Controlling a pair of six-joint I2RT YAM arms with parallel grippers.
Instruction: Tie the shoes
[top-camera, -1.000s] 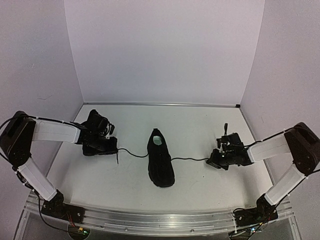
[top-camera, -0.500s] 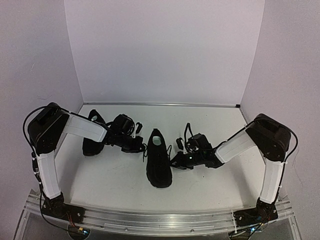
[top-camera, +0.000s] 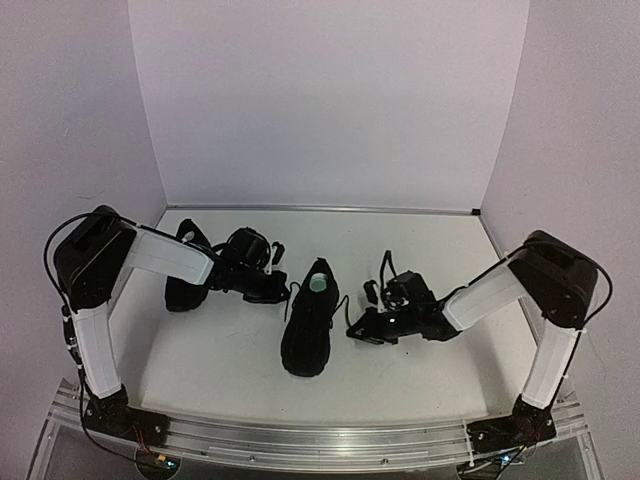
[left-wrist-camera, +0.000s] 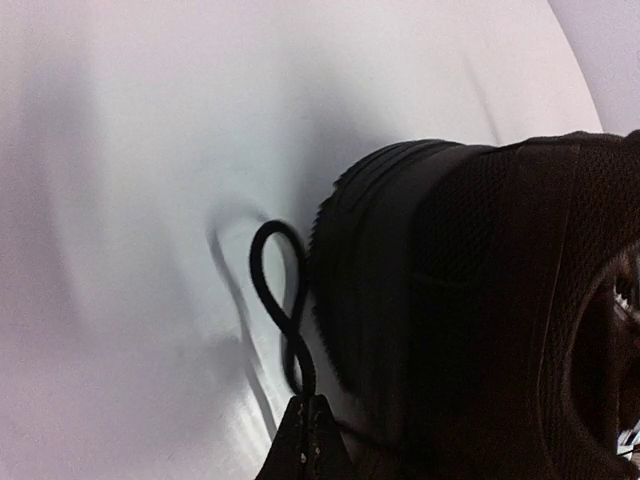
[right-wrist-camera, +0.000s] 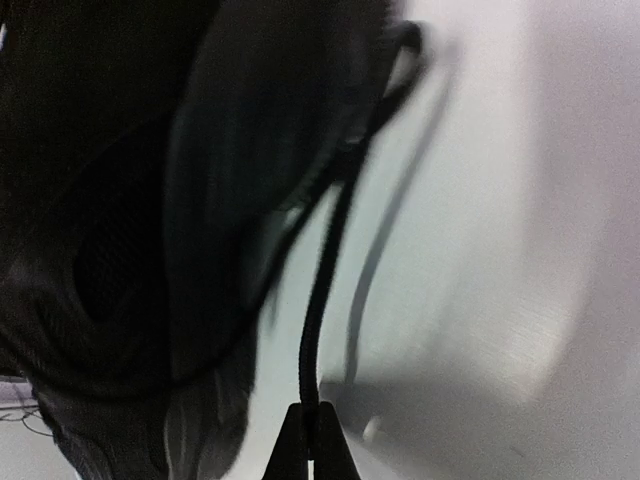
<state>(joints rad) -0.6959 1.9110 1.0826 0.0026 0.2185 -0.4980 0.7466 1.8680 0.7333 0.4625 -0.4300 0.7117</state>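
A matte black low-top lace-up sneaker lies on the white tabletop, its open collar showing what looks like a pale insole inside. Just left of that sneaker, the left gripper has its jaws closed tight, pinching a looped black lace strand. Just right of it, the right gripper is clamped on a straight black lace strand running up alongside the shoe. A second black sneaker sits farther left of the first, partly behind the left arm.
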